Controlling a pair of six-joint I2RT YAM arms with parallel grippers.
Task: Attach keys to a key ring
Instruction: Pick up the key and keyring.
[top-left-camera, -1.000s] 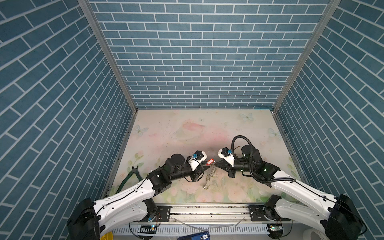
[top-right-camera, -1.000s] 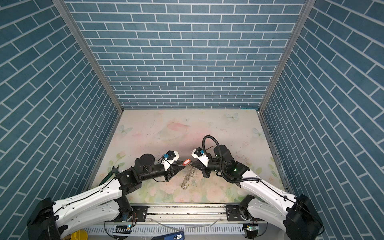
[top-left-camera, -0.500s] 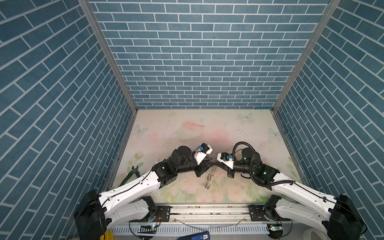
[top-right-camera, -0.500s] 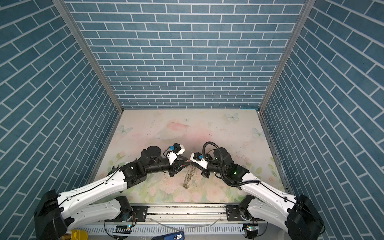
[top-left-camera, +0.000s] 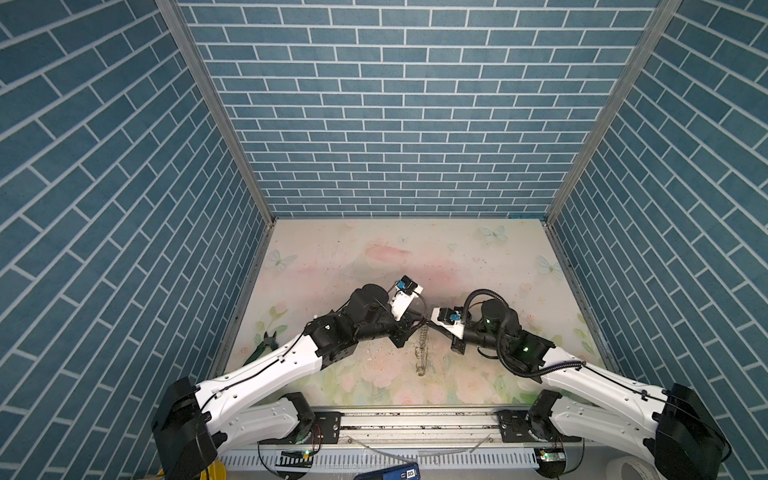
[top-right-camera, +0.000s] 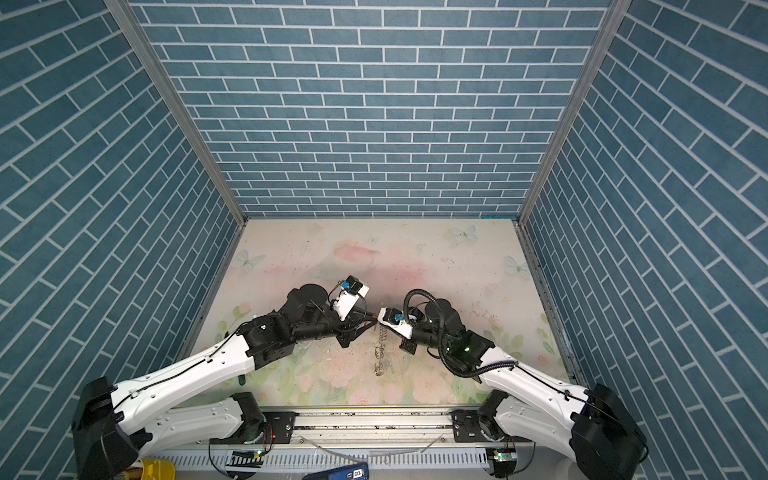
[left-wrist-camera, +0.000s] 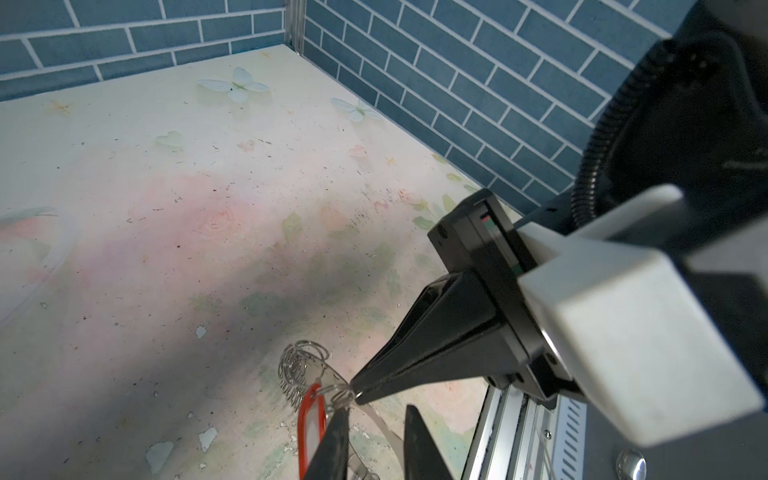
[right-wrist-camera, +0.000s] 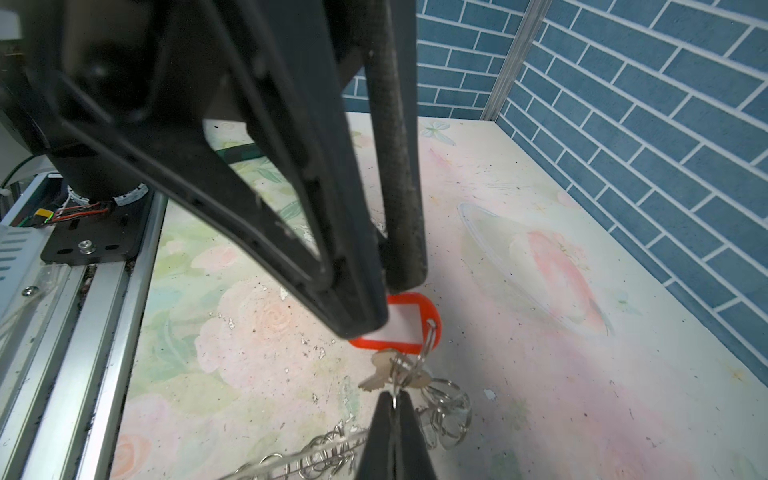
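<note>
Counting what lay in the cell gave one orange-red key tag (right-wrist-camera: 409, 322), one key ring (top-left-camera: 422, 353), one pair of green-handled pliers (top-left-camera: 266, 347) and two arms. The small silver split rings (left-wrist-camera: 301, 365) strung along the key ring overlapped too much to count. One pale, flat, key-shaped piece (right-wrist-camera: 380, 372) hung just beside the tag's tiny metal loop.

Both arms stretched low from the rail at the near edge of the table (top-left-camera: 374, 257), with their forearms angled inward. Their tips met almost nose to nose near the middle of the table.

The left gripper (right-wrist-camera: 383, 305) was part open beside the key tag. One fingertip covered one end of the tag and the other overlapped its long edge in the right wrist view, so the white label window showed between them.

The right gripper (left-wrist-camera: 356, 390) was pinched fully together on the thin rim of the key ring, with a few split rings bunched at its tips, close against the tag's loop.

In both top views the key ring hung as a narrow line of rings from that meeting point toward the near edge. Whether its lower end touched the table could not be told.

The pliers lay well apart, at the table's left edge beside the left forearm.
</note>
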